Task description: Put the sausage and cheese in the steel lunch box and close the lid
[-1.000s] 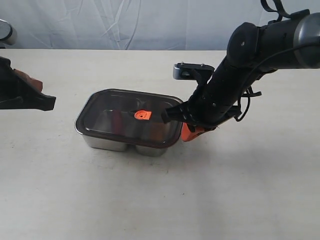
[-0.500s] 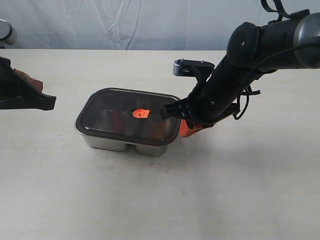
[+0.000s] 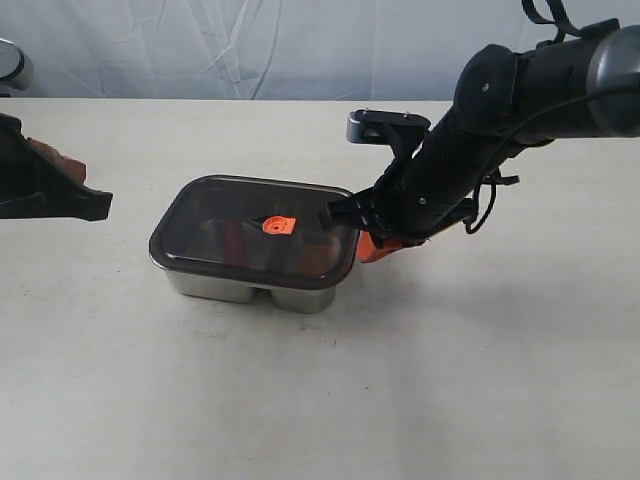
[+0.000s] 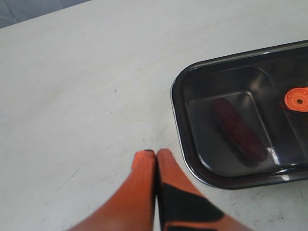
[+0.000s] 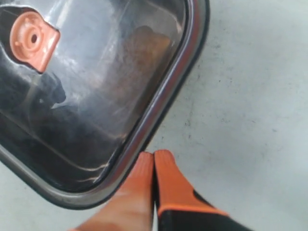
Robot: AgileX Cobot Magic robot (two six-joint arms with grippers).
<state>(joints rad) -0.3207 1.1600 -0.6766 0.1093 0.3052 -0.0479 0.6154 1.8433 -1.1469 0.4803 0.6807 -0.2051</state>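
Right pincer [image 3: 372, 246] creeps slightly up in exterior view, tips now just beside near rim of lid [image 3: 240, 215]. Lid edge on my side, further right a second ago, is now pushed left and back on steel lunch box [image 3: 225, 283]. Whole lid shifts slightly away from my tips. Orange valve [image 3: 278, 225] travels with it.

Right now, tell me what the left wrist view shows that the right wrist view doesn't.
Left wrist only: the sausage, seen through the lid, and the shut left claw over the table. Right wrist only: the cheese, blurred under the lid, and the shut right claw beside the lid's rim. Both: the lid, its orange valve and the table.
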